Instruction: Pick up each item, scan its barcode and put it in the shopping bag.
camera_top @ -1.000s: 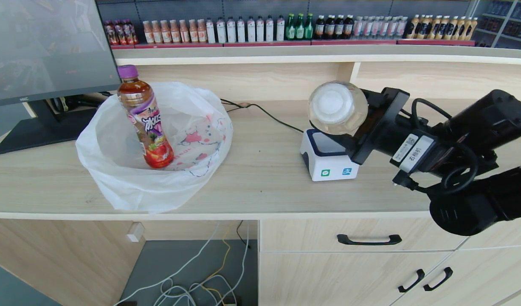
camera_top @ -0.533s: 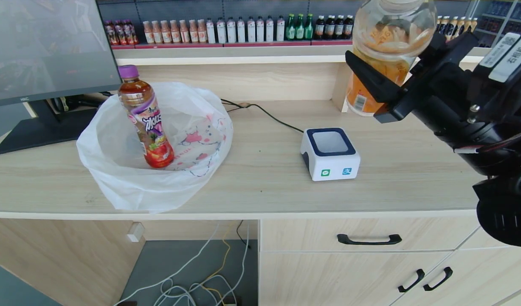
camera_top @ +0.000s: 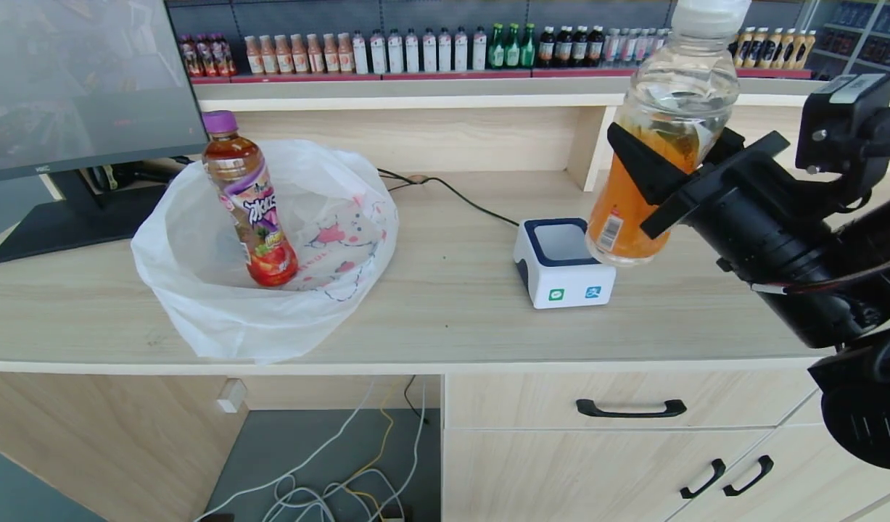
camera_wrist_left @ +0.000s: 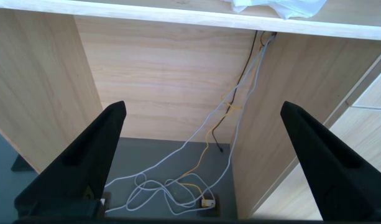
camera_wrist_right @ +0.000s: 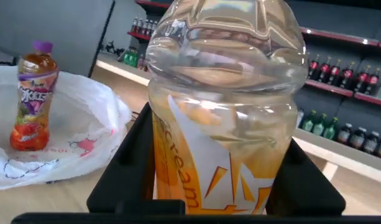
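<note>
My right gripper (camera_top: 677,181) is shut on an orange drink bottle (camera_top: 651,152) with a white cap, held upright just right of and above the white scanner (camera_top: 563,264). The bottle's barcode (camera_top: 610,230) faces the scanner side. In the right wrist view the orange bottle (camera_wrist_right: 224,118) stands between the black fingers (camera_wrist_right: 131,162). A white shopping bag (camera_top: 270,246) lies open on the counter at the left, with a purple-capped tea bottle (camera_top: 247,201) standing in it; that tea bottle (camera_wrist_right: 32,96) and bag (camera_wrist_right: 66,130) show again off to one side. My left gripper (camera_wrist_left: 202,162) hangs open below the counter.
A monitor (camera_top: 82,80) on a black stand is at the counter's far left. A black cable (camera_top: 445,190) runs along the counter behind the scanner. A raised wooden ledge (camera_top: 488,98) backs the counter, with shelves of bottles behind. Drawers (camera_top: 629,409) sit below at the right; loose cables (camera_wrist_left: 196,180) lie on the floor.
The right arm swung the orange bottle up from lying over the scanner, turned it upright, and now holds it a little higher, beside the scanner. The bag and tea bottle stayed put.
</note>
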